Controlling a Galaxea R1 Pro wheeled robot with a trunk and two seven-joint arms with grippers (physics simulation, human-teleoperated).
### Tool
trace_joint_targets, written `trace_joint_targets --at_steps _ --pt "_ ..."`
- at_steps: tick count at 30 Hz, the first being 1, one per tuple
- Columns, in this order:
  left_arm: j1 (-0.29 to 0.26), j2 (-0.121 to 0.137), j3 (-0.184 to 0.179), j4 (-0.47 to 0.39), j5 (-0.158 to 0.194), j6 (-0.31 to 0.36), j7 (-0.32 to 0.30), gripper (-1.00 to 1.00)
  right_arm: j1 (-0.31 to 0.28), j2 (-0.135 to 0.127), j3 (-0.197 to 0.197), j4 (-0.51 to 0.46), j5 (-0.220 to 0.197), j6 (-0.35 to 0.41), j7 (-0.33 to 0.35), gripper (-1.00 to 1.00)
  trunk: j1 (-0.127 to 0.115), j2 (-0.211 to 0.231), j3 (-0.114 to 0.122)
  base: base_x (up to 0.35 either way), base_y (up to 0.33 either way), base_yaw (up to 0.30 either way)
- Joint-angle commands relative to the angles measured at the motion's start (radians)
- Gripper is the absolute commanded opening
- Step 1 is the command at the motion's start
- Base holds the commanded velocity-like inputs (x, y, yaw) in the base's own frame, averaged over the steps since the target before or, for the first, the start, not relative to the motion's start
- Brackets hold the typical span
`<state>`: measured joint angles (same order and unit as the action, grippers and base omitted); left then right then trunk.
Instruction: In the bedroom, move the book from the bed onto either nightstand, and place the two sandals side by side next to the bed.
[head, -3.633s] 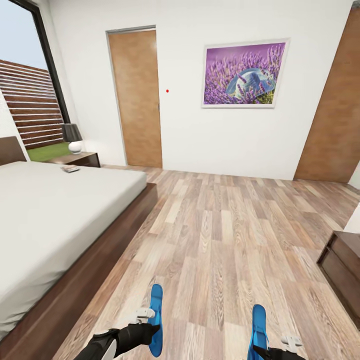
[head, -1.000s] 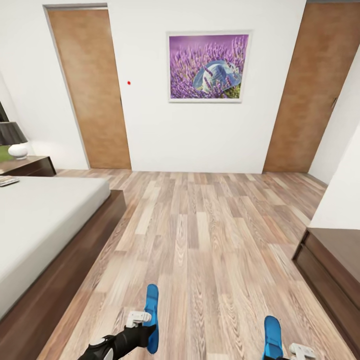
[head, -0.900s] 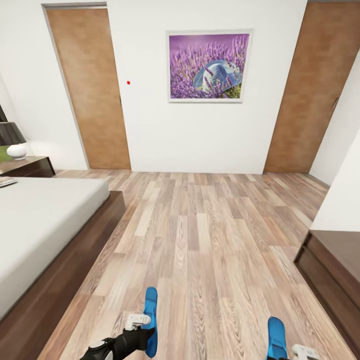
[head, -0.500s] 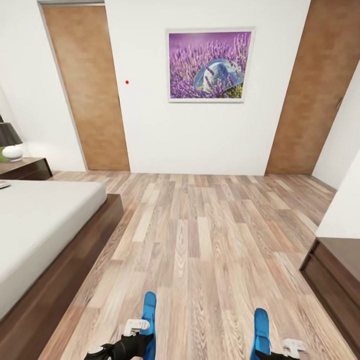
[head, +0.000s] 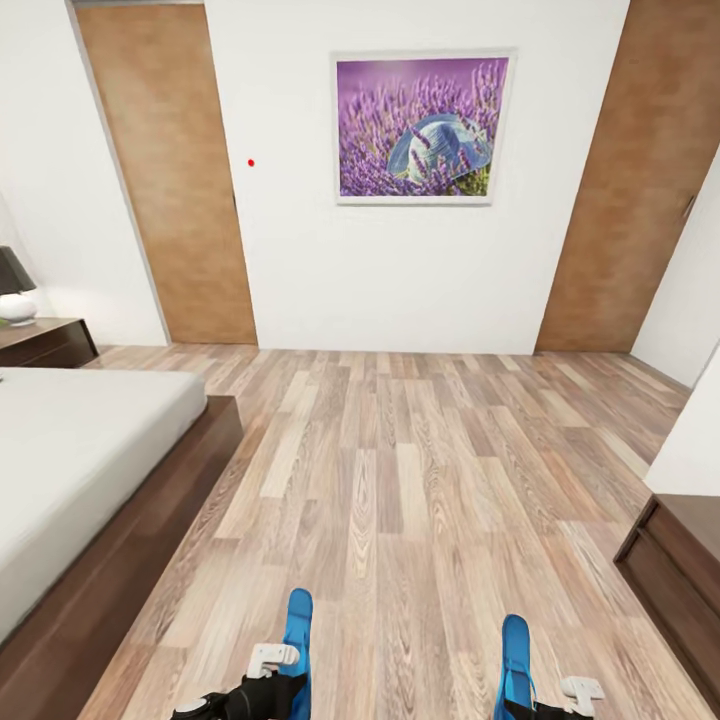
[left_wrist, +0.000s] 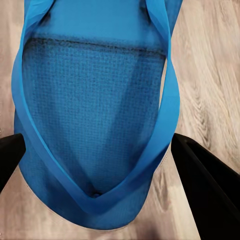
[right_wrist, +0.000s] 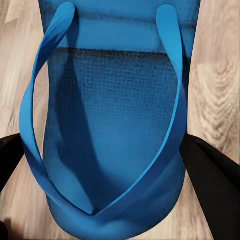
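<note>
L gripper (head: 285, 672) clamps the left sandal (head: 297, 648), R gripper (head: 520, 700) the right sandal (head: 515, 665); both arms cut off by frame edge. Sandals' long axes run parallel, heels toward the far wall, right of the bed (head: 90, 450), above floor

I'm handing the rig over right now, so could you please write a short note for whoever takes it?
Left pincer: shut on one blue sandal, held above the floor.
Right pincer: shut on the other sandal.
The bed is at the robot's left, the nightstand beyond it.
Done: both sandals picked up.
Left: set them side by side next to the bed; the book's move also remains.
</note>
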<state>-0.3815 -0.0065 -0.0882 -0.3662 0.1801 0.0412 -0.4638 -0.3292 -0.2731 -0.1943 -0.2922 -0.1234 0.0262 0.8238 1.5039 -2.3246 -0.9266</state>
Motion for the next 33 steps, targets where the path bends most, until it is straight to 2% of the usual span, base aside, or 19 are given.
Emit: trace_joint_targets --at_steps 1,33 --pt "0.0 0.001 -0.005 0.002 0.01 0.004 0.0 -1.0 -0.001 0.0 -0.002 0.001 -0.006 0.003 0.005 -1.0 0.0 0.0 -0.001 0.304 0.0 0.0" --pt "0.0 -0.015 -0.004 0.012 0.015 0.005 -0.001 -1.0 -0.001 0.008 -0.002 0.024 -0.008 -0.002 -0.003 -1.0 0.0 0.0 -0.001 0.328 0.0 0.0"
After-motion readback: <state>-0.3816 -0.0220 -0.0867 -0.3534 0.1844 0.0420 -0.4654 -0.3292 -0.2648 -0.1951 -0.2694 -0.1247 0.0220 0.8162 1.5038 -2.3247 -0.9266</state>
